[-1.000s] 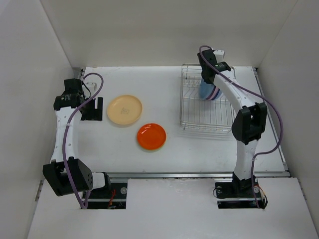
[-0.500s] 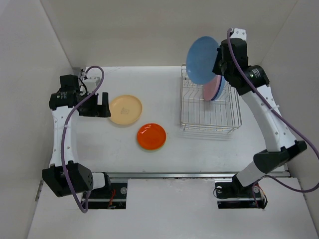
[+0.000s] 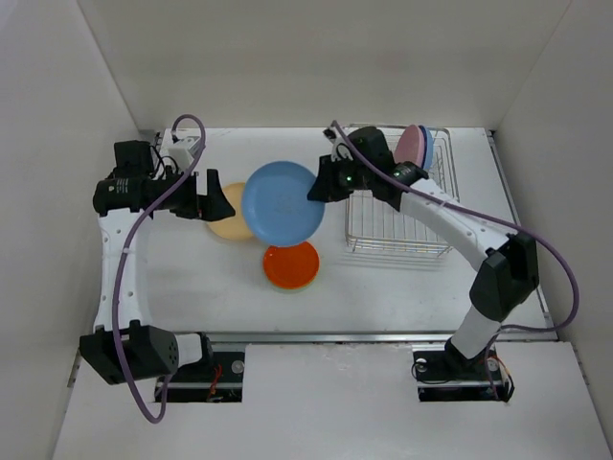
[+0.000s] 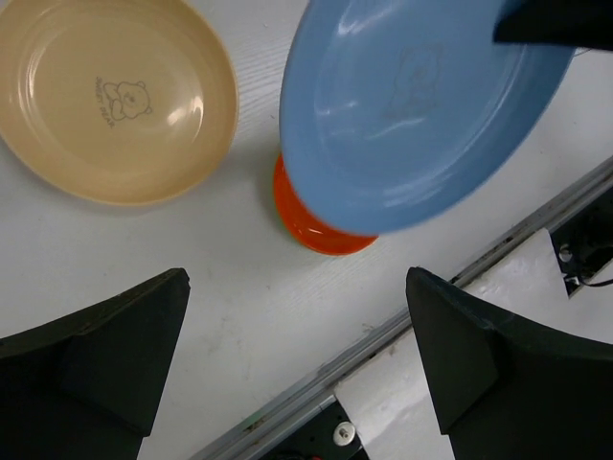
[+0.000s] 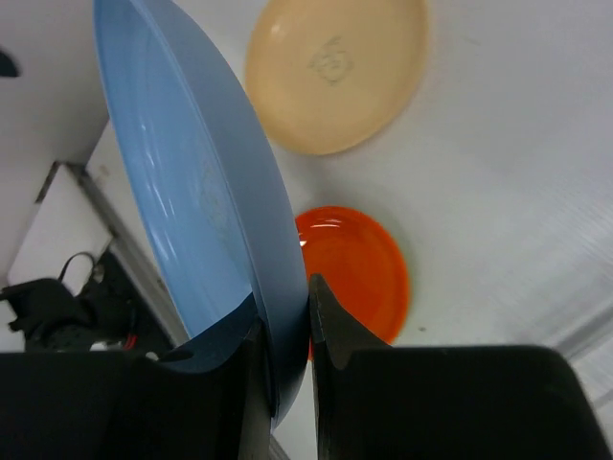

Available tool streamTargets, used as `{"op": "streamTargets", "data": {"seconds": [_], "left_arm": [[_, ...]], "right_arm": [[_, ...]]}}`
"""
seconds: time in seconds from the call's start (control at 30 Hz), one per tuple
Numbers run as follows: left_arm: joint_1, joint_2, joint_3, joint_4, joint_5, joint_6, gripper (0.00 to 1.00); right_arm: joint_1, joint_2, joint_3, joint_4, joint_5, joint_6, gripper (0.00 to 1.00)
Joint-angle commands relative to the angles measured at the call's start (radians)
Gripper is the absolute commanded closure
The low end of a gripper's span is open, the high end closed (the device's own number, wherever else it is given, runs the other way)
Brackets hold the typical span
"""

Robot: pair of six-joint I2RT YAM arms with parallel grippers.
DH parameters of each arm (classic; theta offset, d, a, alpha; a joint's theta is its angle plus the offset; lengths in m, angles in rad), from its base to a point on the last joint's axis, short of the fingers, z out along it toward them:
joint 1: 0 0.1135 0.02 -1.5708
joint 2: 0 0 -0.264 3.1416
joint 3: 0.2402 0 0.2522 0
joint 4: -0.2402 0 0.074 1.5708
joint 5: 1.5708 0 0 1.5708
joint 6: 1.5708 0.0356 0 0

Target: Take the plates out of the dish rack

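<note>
i am looking at the right gripper (image 3: 316, 189) from above; it is holding the light blue plate (image 3: 281, 202) by its right rim, up off the table (image 3: 383, 287), to the left of the dish rack (image 3: 397, 225); in the right wrist view its two fingers (image 5: 330, 345) are pinching that rim tightly, one on each face, with the plate standing on edge between them; the jaws are nearly closed, with only the thin rim in the gap.

the left gripper (image 3: 213, 201) is hanging just beside the plate's left edge, pointing toward it; in the left wrist view its fingers (image 4: 124, 335) are standing wide apart and gripping nothing; the light blue plate is showing tilted beyond the fingertips, not between them; i cannot tell whether a fingertip is touching its rim.

the pale yellow plate (image 3: 227, 222) is lying flat on the table, partly covered in the top view by the lifted plate; the orange plate (image 3: 290, 265) is lying flat nearer the arm bases, its far edge also under the lifted plate; the two are sitting near each other, though i cannot tell if they are touching.

in the dish rack i am seeing two plates at the far right corner, standing upright together: the pink plate (image 3: 412, 144) and, right behind it, the darker blue plate (image 3: 428, 144), of which only a sliver is showing.
</note>
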Motion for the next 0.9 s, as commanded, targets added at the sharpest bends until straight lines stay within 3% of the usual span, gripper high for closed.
{"op": "streamTargets", "data": {"seconds": [0.0,0.2,0.27,0.33,0.37,0.47,0.5,0.87], "left_arm": [[-0.031,0.001,-0.031,0.062,-0.032,-0.022,0.05],[-0.085,0.052,-0.031,0.065,-0.092,-0.013,0.08],[-0.094,0.075,-0.04,0.065,-0.136,-0.013,0.18],[-0.094,0.084,-0.04,0.056,-0.149,-0.013,0.34],[-0.094,0.084,-0.04,0.056,-0.149,-0.013,0.54],[-0.094,0.094,-0.031,0.044,-0.149,-0.024,0.82],[-0.094,0.094,-0.022,0.035,-0.163,-0.033,0.98],[-0.094,0.113,-0.002,0.006,-0.281,-0.051,1.0]], "right_arm": [[0.048,-0.017,0.043,0.189,-0.138,0.016,1.0],[0.1,0.04,0.074,0.224,-0.161,0.025,1.0],[0.109,0.049,0.074,0.237,-0.17,0.036,1.0],[0.118,0.071,0.074,0.237,-0.183,0.045,1.0],[0.118,0.071,0.074,0.237,-0.183,0.045,1.0],[0.118,0.097,0.085,0.237,-0.192,0.045,1.0],[0.128,0.097,0.085,0.237,-0.181,0.045,1.0],[0.128,0.043,0.131,0.093,0.06,0.036,1.0]]}}
